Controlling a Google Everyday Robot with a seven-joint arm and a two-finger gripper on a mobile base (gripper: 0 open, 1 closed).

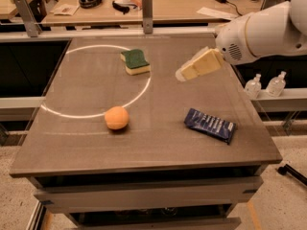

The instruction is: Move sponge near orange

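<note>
The sponge (135, 62), dark green on top with a pale yellow body, lies on the table toward the back, on the white ring's far arc. The orange (116, 118) sits nearer the front, just below the ring's near arc. My gripper (183, 74) hangs over the table's right half, right of the sponge and a hand's width from it, with its cream fingers (201, 64) pointing left. It holds nothing.
A dark blue snack packet (210, 125) lies at the right front of the table (158, 147). A bench with headphones and papers stands behind. Two clear bottles (265, 84) stand beyond the right edge.
</note>
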